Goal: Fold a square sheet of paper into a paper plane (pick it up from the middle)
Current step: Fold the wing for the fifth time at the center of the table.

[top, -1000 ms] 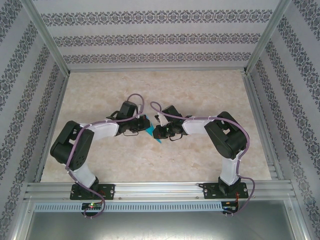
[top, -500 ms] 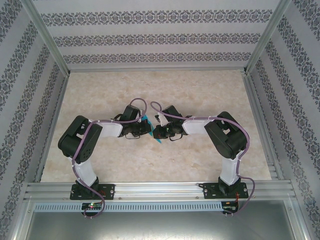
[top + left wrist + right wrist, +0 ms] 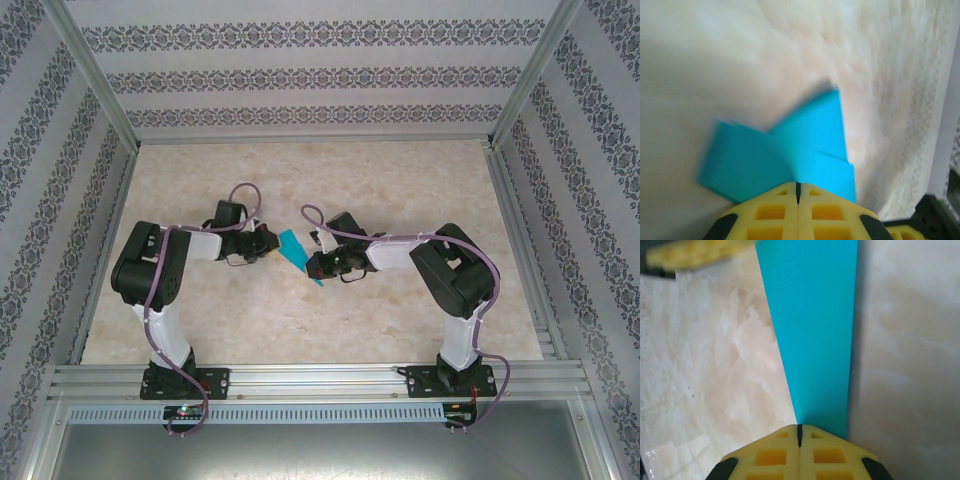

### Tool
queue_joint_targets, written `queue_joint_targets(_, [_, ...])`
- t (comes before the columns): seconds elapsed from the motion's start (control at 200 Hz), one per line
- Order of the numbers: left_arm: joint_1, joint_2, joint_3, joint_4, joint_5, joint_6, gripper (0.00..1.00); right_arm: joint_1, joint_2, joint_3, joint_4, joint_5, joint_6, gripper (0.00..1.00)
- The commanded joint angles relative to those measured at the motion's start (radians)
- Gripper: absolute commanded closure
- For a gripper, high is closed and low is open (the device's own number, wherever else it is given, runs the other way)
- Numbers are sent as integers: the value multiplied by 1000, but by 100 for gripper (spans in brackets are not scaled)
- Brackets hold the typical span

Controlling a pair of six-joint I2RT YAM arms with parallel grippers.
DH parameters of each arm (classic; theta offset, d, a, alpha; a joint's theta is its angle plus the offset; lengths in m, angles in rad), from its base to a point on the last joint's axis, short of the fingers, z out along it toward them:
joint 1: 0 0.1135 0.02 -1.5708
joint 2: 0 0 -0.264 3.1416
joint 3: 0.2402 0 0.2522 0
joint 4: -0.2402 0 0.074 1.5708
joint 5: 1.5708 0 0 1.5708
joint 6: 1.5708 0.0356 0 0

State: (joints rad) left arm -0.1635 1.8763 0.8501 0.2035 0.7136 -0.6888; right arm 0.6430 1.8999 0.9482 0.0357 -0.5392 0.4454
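Folded sheet (image 3: 293, 250): on desk (image 3: 400, 180), between claws.
Right claw (image 3: 312, 266): closed, tips on near end — apparently anchoring.
Left claw (image 3: 270, 246): closed at left edge — apparently creasing.

Yellow pincer (image 3: 797, 192) closed on near edge of blurred, folded teal paper plane (image 3: 790, 150); marble table (image 3: 740, 50) beneath

Your paper plane (image 3: 812, 330) is matte, smooth paper; the pads (image 3: 775, 457) look waffled and rubbery; the table (image 3: 400, 190) is smooth marbled stone-look; brushed metal rails (image 3: 320, 378) at six o'clock.
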Motion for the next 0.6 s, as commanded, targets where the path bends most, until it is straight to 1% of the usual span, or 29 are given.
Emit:
queue_joint_targets(0.0, [93,61,23,-17,-177,36,100,-5,59,-86,-279,68,-21,100])
queue_joint_targets(0.145, [131,48,60,-69,-177,72,100,-5,53,-85,-280,69,-22,100])
queue_joint_targets(0.31, [118,-81,36,-99,-172,72,100,-5,44,-75,-271,52,-7,100])
queue_joint_targets(0.425, [82,-183,-8,-112,-177,46,100,-5,41,-66,-272,45,-7,100])
queue_joint_targets(0.51, [27,-235,-32,-109,-179,31,100,-5,40,-56,-267,34,1,100])
queue_joint_targets(0.595, [-40,-246,-41,-101,-183,10,100,-5,39,-49,-256,28,13,100])
